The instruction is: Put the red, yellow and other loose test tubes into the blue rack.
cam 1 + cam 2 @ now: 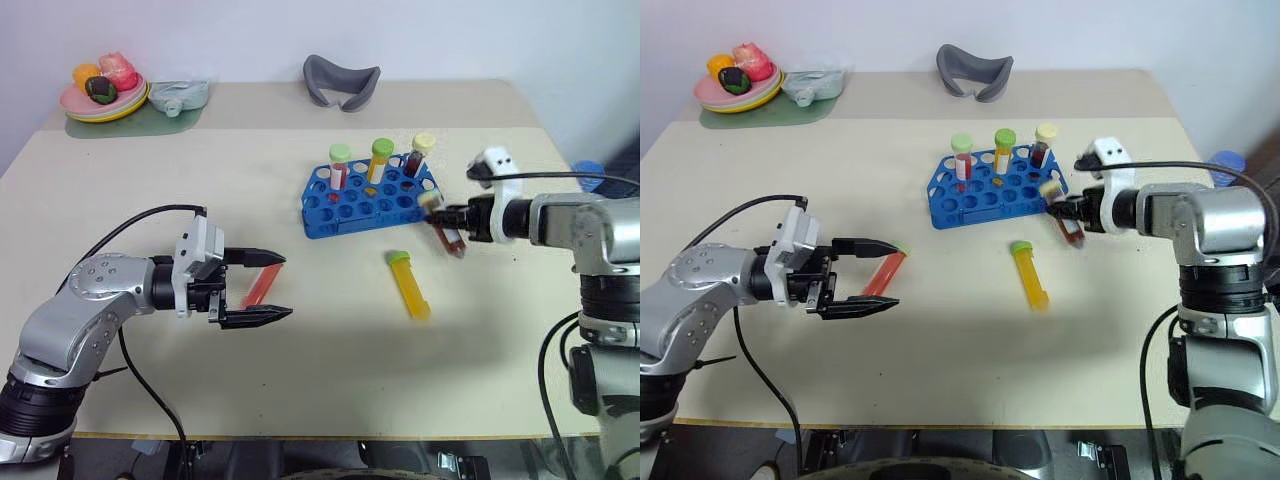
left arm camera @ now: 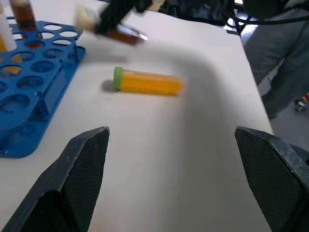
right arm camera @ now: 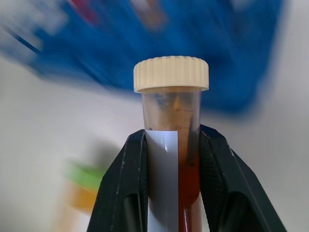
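The blue rack (image 1: 352, 210) stands right of the table's middle with three capped tubes upright in its back row. Just right of it my right gripper (image 1: 447, 222) is shut on a dark brown tube with a cream cap (image 3: 171, 121), held above the table. A yellow tube with a green cap (image 1: 411, 286) lies flat in front of the rack. Further left a red tube (image 1: 259, 287) lies on the table; my left gripper (image 1: 287, 287) hovers open there, its fingers (image 2: 82, 169) spread wide, nothing held.
A plate of toy food (image 1: 103, 100) and a pale green item (image 1: 178, 95) sit at the back left on a green mat. A grey curved object (image 1: 341, 80) lies at the back middle. A blue object (image 1: 590, 170) shows past the table's right edge.
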